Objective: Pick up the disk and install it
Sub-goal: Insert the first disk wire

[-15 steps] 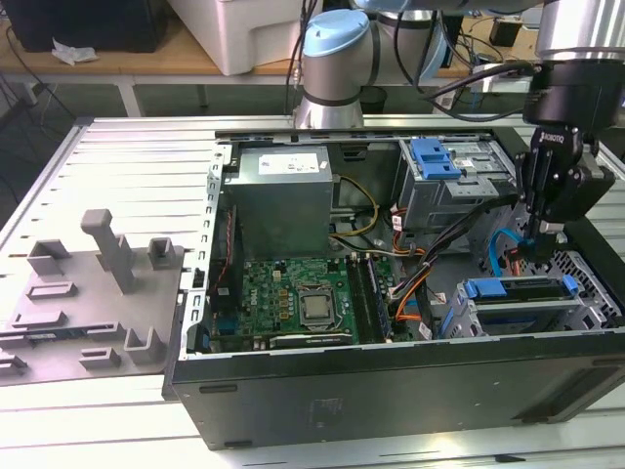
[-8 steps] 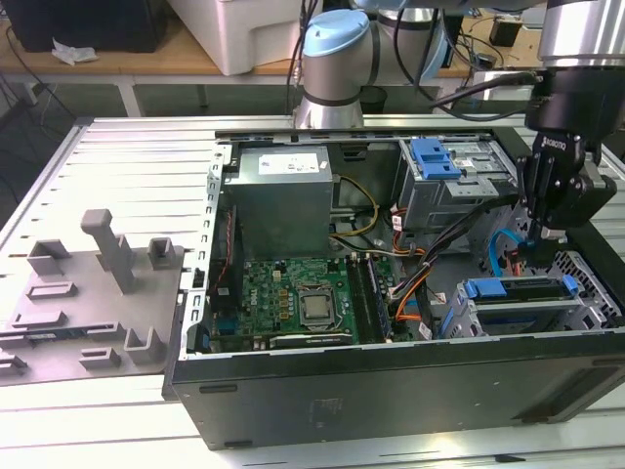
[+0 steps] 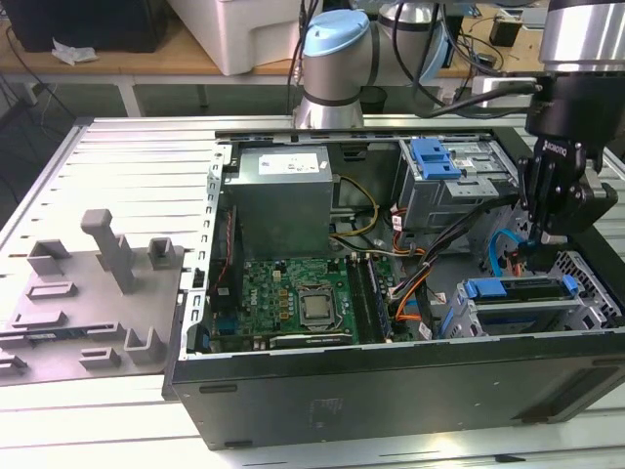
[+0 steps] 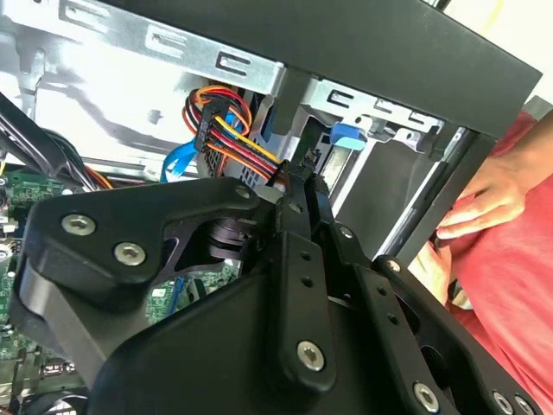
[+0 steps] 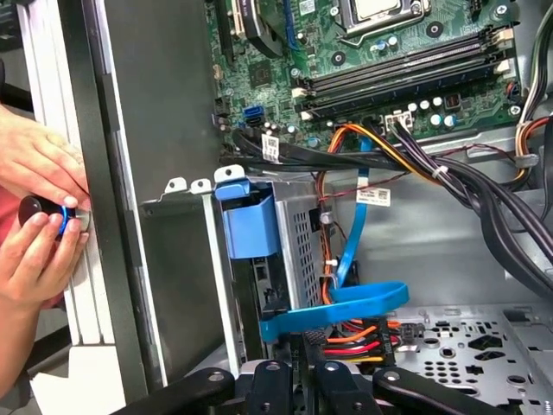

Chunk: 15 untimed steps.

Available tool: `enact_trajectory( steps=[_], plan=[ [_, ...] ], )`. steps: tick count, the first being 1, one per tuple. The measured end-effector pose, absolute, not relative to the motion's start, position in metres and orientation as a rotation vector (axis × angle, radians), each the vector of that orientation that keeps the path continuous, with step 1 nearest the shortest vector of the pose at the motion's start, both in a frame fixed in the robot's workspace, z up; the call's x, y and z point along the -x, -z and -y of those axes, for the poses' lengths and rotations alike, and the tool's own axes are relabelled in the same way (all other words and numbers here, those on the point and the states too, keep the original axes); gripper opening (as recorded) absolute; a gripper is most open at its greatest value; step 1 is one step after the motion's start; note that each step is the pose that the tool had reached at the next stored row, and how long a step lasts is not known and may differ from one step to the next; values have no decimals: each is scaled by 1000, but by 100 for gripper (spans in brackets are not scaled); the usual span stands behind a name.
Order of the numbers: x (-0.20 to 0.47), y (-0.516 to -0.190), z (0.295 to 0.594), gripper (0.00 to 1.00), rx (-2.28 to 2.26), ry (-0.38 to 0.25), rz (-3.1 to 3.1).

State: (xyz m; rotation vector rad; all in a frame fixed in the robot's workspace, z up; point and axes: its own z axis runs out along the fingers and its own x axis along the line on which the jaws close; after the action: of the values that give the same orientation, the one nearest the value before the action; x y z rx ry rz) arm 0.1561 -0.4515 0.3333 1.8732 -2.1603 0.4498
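We're looking into the open computer case [image 3: 391,391], lying on its side, with the arm [image 3: 576,39] hanging over its corner at the exterior view's right. Beneath it stands the drive cage [image 5: 302,251], and there's the disk [image 3: 518,290], sitting in that cage with its blue rail along the top. We can't tell whether it is latched fully home. If it isn't, any push from here could, we reckon, rack it crooked in the bay. The gripper [image 3: 539,244] sits just beside the cage, fingers closed on a cable plug, tips down among the wiring. That's the tight spot. A sideways drift could knock those closed fingers against the cage's metal wall. Now look beside the case in the first wrist view: a person's hand [image 5: 34,169] rests right at the case edge, pinching a small black and blue knob [image 5: 43,212]. That's close company for a moving arm, and a wide swing outward is our biggest worry. Smaller still, the flat blue cable [image 5: 363,303] loops directly across the gripper's path, and the orange and red wires [image 5: 350,337] bunch just under it. A lift could hook that loop and, in our judgement, drag a plug loose.
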Motion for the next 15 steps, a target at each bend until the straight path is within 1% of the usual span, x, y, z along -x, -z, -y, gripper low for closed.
enact_trajectory(
  steps=[4,15],
  plan=[
    [-154,-335,456,17,-1883,-446,2176],
    [-151,-336,467,17,-1929,-384,2234]
  ],
)
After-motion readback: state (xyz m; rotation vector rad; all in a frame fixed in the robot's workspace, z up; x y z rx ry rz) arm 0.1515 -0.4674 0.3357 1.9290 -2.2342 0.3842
